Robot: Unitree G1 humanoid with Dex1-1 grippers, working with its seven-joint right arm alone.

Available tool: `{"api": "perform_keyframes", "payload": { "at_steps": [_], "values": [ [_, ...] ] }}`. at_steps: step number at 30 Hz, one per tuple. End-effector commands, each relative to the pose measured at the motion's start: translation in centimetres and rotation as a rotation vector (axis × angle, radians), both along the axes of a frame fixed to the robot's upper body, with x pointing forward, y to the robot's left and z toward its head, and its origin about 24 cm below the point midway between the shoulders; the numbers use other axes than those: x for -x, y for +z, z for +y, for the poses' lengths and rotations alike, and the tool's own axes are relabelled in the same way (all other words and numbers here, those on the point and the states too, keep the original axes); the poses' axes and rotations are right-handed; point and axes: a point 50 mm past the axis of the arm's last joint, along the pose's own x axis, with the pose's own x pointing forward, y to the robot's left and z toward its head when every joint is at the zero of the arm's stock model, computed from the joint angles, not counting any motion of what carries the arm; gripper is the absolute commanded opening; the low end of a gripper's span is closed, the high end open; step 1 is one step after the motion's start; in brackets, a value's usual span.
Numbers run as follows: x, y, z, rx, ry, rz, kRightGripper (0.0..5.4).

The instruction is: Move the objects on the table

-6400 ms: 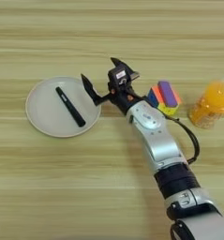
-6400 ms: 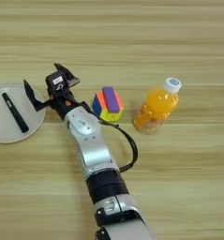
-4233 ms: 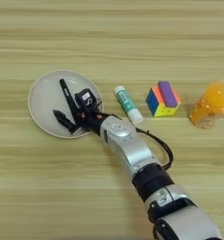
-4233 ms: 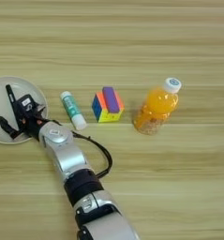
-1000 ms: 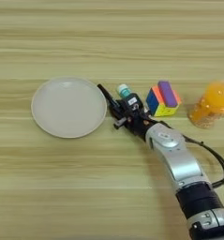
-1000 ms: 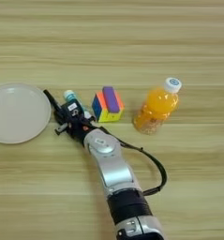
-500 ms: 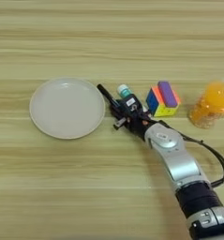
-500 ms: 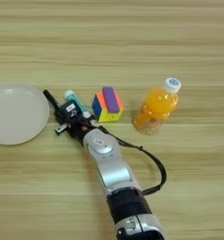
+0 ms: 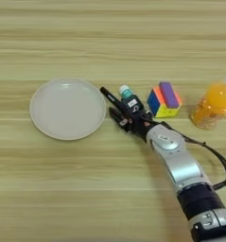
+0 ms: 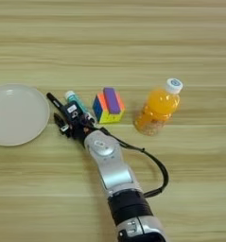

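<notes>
slim black marker pen (image 9: 108, 94) likely light, stiff and smooth, best pinched mid-barrel; lying at the tip of the black two-fingered gripper (image 9: 123, 115), just right of the round pale plate (image 9: 67, 108). teal tube with white cap (image 9: 126, 92) half hidden beside the gripper. cannot tell whether fingers grip the pen.

Soft, even light is falling on the table (image 9: 62, 189) from above, and the wood is looking bright without strong glare. The plate (image 9: 67, 108) is casting only a thin, faint shadow along its near rim. The bottle (image 10: 158, 112) is glowing a little where light is passing through the juice. The silver forearm (image 9: 178, 160) is carrying a mild sheen. The small dark parts near the gripper are appearing slightly soft.
</notes>
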Motion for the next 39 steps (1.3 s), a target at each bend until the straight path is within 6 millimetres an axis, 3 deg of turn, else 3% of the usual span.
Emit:
{"api": "perform_keyframes", "payload": {
  "at_steps": [1, 13, 23, 30, 39],
  "values": [
    [-1.4, 4.5, 0.3, -0.114, -0.021, -0.201, 2.97],
    [-0.3, 7.1, 1.4, -0.177, 0.05, -0.352, 4.27],
    [1.4, 7.0, 1.9, -0.255, 0.123, -0.255, 5.3],
    [4.0, 6.4, 1.0, -0.323, 0.169, -0.103, 5.36],
    [5.4, 5.7, 0.1, -0.353, 0.177, 0.011, 5.36]
  ]
}}
